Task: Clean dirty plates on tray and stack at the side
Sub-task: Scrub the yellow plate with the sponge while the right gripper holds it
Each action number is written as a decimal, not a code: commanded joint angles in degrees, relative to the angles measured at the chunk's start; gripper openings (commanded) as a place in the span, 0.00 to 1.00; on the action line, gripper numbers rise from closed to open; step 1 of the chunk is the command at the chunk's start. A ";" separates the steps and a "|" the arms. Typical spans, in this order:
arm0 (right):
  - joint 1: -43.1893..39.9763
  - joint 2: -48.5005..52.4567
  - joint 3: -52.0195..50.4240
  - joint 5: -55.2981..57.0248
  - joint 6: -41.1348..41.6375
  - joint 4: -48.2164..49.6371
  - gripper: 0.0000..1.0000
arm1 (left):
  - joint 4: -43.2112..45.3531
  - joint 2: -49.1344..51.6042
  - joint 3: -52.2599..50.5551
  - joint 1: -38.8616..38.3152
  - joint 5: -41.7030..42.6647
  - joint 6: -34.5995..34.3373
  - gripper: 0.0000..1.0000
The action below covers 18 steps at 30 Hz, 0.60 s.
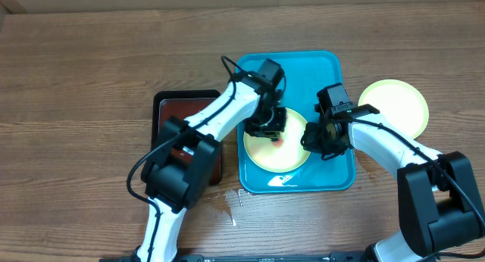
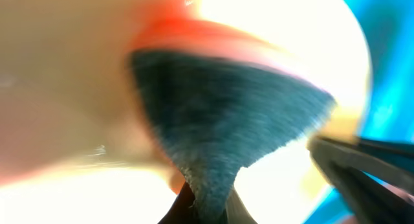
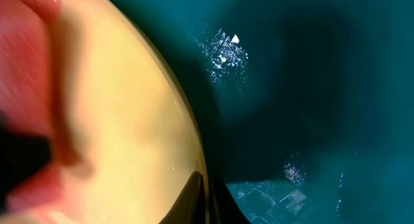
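Left tool [image 1: 269, 128], clamped shut on a dark cloth [image 2: 220, 120], should press flat and scrub the red smear [image 1: 279, 139] off the yellow-green plate [image 1: 261, 157], which lies toward 7 o'clock in the turquoise tray [image 1: 337, 180]. Right tool [image 1: 311, 137], pinched shut on the plate's 3 o'clock rim, steadies it.

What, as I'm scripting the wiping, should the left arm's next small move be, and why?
Probably slide the left pincer, shut on the dark teal cloth, over the red sauce smear just beside the cloth on the round yellow-green plastic plate; the right pincer grips that plate's rim, steadying it on the turquoise rectangular plastic tray.
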 commanded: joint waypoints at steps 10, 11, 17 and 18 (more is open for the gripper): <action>-0.09 0.07 -0.26 2.49 -0.31 -0.13 0.04 | -12.59 2.45 -0.28 -1.07 -0.55 -4.24 0.04; -0.09 0.07 -0.26 2.49 -0.33 -0.13 0.04 | -13.90 2.45 -0.28 -0.31 -2.86 -4.31 0.04; -0.09 0.07 -0.26 2.49 -0.31 -0.13 0.04 | -18.58 2.45 -0.28 3.48 -18.91 -4.79 0.04; -0.09 0.07 -0.26 2.49 -0.31 -0.11 0.04 | -18.62 2.45 -0.28 3.61 -21.68 -4.68 0.04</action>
